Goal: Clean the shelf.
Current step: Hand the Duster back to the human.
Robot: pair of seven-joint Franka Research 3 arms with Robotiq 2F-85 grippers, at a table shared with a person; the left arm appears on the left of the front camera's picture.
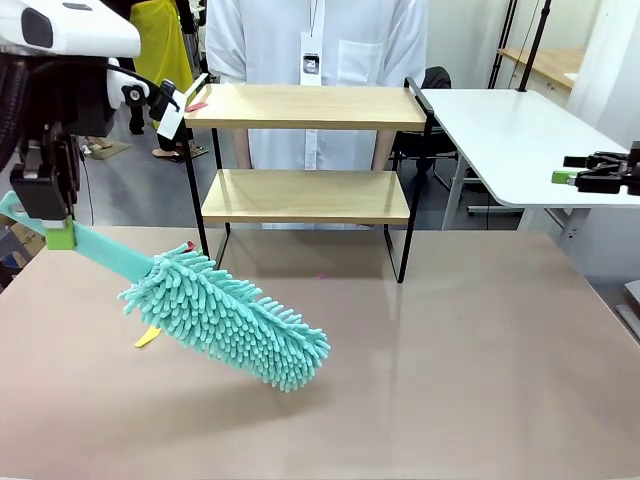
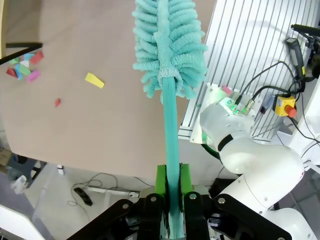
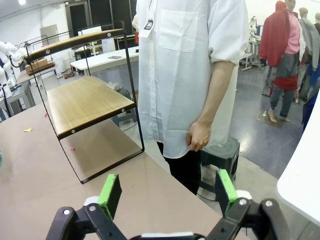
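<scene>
A brown table (image 1: 480,360) carries the shelf (image 1: 310,195) at its far edge, before a person (image 3: 185,75). A teal microfibre duster (image 1: 225,320) is clamped by its handle in the left gripper (image 2: 170,197), held above the table. Dusting seems done or nearly so; the duster is held away from the boards. The right gripper (image 3: 167,192) is spread wide, holding nothing. Paper scraps (image 2: 94,80) lie near.

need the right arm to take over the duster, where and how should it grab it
Probably the bare flat handle, between the left gripper and the fluffy head, coming from above with the fingers across its thin sides. That strip is narrow and firm; the head is soft and wider. The exposed stretch is short, so grip close to the head. The right gripper is open.
</scene>
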